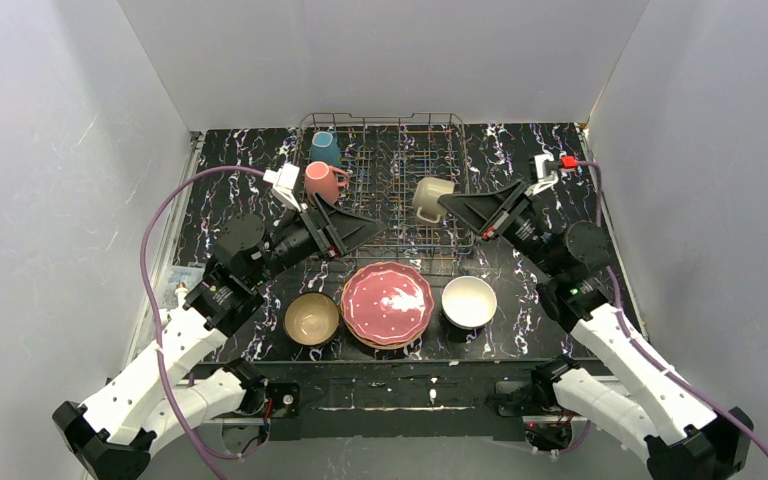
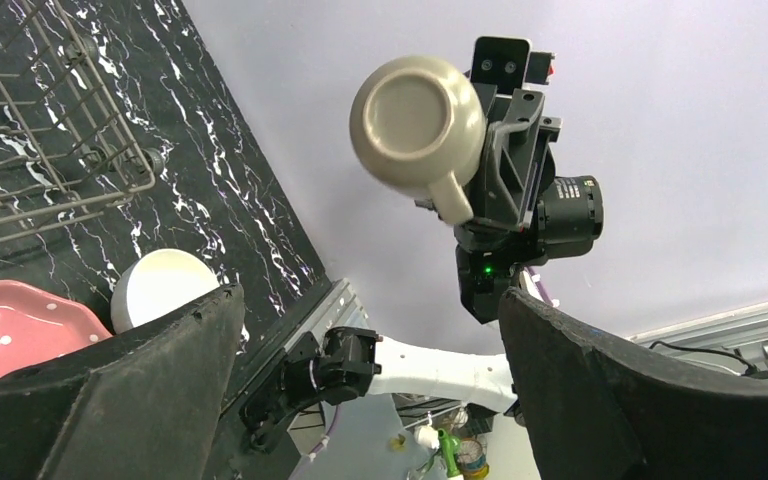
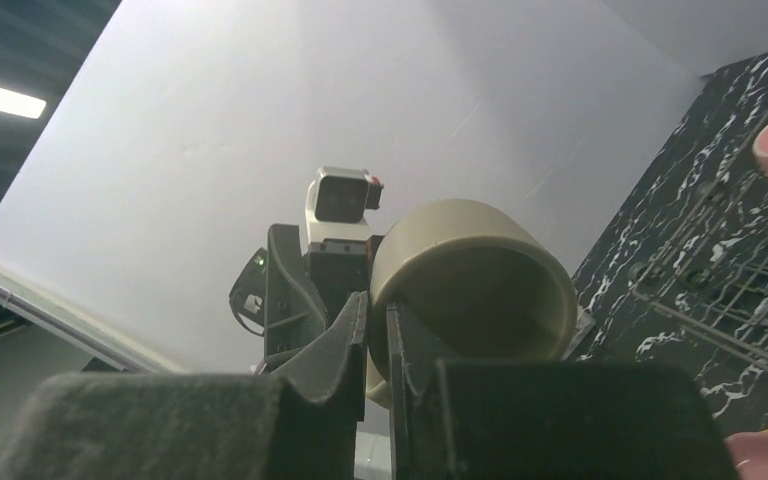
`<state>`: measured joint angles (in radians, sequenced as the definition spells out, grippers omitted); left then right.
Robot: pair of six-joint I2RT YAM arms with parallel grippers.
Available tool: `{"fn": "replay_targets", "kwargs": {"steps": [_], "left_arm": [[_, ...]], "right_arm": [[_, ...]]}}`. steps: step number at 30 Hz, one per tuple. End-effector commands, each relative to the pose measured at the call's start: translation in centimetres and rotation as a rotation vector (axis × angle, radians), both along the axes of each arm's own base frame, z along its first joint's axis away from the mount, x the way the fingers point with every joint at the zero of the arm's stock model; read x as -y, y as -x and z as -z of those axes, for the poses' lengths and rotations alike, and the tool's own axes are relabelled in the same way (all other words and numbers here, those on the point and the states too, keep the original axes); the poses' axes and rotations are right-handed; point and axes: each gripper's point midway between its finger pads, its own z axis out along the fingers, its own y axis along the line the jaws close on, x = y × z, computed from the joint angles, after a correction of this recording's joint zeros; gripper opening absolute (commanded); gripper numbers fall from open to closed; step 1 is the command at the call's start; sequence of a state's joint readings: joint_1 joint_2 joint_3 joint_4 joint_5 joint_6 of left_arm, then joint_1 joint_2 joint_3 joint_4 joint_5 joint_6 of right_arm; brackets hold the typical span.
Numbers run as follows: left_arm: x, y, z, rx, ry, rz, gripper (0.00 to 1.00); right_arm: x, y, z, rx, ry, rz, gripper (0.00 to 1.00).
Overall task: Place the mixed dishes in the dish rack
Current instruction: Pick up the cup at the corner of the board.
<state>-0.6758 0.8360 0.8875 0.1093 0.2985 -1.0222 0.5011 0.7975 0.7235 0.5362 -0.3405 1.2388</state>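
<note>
My right gripper (image 1: pixel 447 204) is shut on the wall of a cream mug (image 1: pixel 430 199), one finger inside it and one outside. It holds the mug (image 3: pixel 475 272) on its side in the air over the right part of the dish rack (image 1: pixel 385 170). The left wrist view shows the mug's base (image 2: pixel 417 122). A teal mug (image 1: pixel 325 147) and a pink mug (image 1: pixel 321 182) sit in the rack's left part. My left gripper (image 1: pixel 362 229) is open with nothing in it, high in the air over the near middle of the rack.
On the table in front of the rack lie a tan bowl (image 1: pixel 311 318), a pink scalloped plate (image 1: pixel 388 302) stacked on an orange one, and a white bowl (image 1: pixel 468 301). Grey walls close in the table on three sides.
</note>
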Motion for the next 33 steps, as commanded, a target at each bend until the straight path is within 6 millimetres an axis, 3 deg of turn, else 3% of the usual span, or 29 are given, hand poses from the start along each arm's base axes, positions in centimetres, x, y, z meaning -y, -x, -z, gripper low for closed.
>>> {"fn": "replay_targets", "kwargs": {"steps": [1,5,18,33], "left_arm": [[-0.2,-0.6,-2.8,0.057,0.044,-0.022,0.98],[-0.2,-0.7,-3.4,0.059,0.053,-0.024,0.98],[-0.4,-0.6,-4.2,0.051,0.093,-0.007,0.98],[-0.2,0.4,-4.6,0.015,0.165,0.058,0.92]], "right_arm": [[-1.1,2.3,-4.9,0.175,-0.089,-0.019,0.01],[-3.2,3.4,-5.2,0.204,-0.078,-0.063,0.01],[-6.5,5.5,-5.6,0.265,-0.101,-0.153,0.01],[-6.8,6.7,-5.3,0.305,-0.108,-0.156,0.01]]}}
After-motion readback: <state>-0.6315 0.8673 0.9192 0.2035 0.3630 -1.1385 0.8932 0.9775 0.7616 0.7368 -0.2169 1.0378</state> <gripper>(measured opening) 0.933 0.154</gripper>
